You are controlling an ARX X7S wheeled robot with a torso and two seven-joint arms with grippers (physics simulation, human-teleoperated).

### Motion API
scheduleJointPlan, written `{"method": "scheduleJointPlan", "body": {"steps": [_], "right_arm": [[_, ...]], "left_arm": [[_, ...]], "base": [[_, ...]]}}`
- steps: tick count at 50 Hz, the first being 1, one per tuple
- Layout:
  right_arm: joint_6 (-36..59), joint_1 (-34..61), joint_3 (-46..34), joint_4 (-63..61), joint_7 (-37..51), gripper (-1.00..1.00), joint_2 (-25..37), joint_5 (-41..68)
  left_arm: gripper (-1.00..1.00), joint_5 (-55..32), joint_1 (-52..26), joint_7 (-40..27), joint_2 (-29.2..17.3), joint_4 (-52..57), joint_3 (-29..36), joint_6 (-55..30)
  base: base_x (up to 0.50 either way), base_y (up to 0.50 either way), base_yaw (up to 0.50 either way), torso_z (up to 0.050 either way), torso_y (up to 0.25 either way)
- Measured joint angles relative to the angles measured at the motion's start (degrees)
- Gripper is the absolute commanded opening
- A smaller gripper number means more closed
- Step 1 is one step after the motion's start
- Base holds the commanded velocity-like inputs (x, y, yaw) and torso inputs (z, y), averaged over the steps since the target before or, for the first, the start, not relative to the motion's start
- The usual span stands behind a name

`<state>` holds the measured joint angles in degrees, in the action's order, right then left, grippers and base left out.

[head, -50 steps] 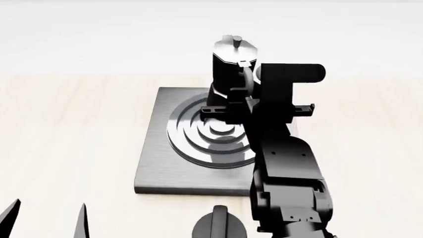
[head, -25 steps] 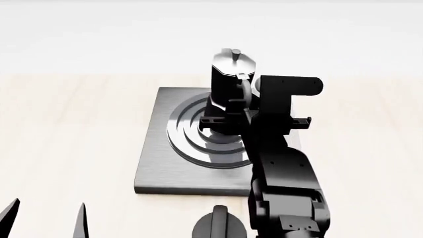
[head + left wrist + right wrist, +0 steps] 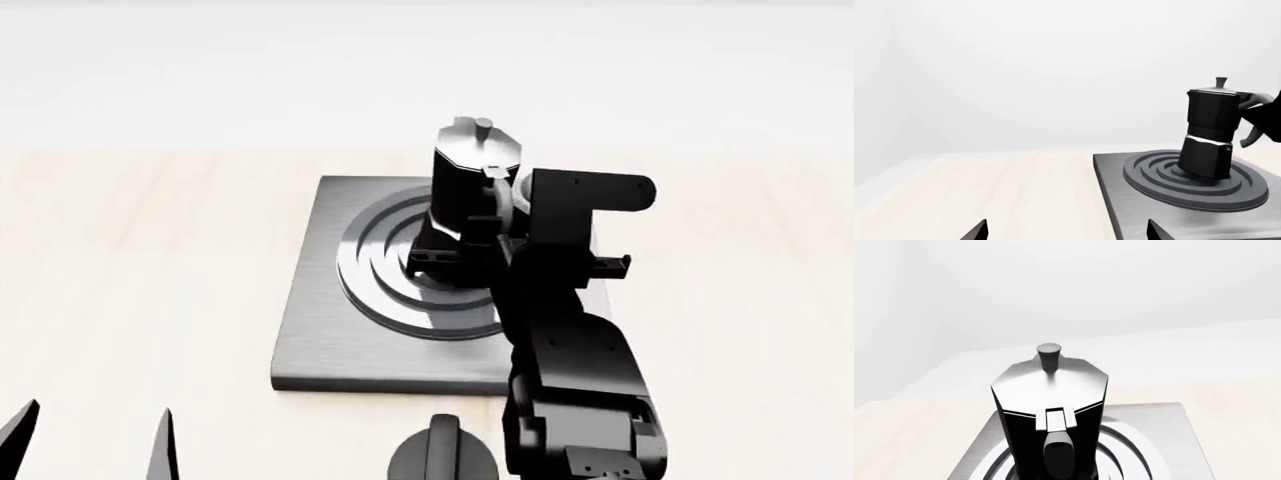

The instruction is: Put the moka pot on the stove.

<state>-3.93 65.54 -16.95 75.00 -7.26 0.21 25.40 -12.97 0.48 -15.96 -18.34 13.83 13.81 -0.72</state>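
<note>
The moka pot (image 3: 465,185), black and faceted with a silver lid and knob, stands upright on the ring burner of the stove (image 3: 318,330), a square grey plate. In the left wrist view the moka pot (image 3: 1209,131) has its base down on the rings of the stove (image 3: 1117,192). My right gripper (image 3: 473,236) is shut on the pot's black handle (image 3: 1058,456), reaching in from the near right side. Down at the near left, far from the stove, my left gripper (image 3: 94,445) is open with nothing between its fingertips (image 3: 978,231).
A black round knob (image 3: 445,456) sits on the light wooden table just in front of the stove's near edge, beside my right arm. Bare table (image 3: 147,260) stretches to the left of the stove, with a white wall behind.
My right gripper has brought the moka pot down and slightly nearer, from above the burner's far side onto its rings. The left gripper has not moved.
</note>
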Motion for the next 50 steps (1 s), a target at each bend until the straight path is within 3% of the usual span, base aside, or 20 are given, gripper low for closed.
{"method": "scheduleJointPlan", "body": {"steps": [50], "right_arm": [[0.37, -0.45, -9.12, -0.8, 1.2, -1.0, 0.16, 6.4]], "left_arm": [[1.0, -0.84, -0.49, -0.54, -0.83, 0.36, 0.58, -0.13]], "base": [[0.0, 0.0, 0.0, 0.0, 0.0]]}}
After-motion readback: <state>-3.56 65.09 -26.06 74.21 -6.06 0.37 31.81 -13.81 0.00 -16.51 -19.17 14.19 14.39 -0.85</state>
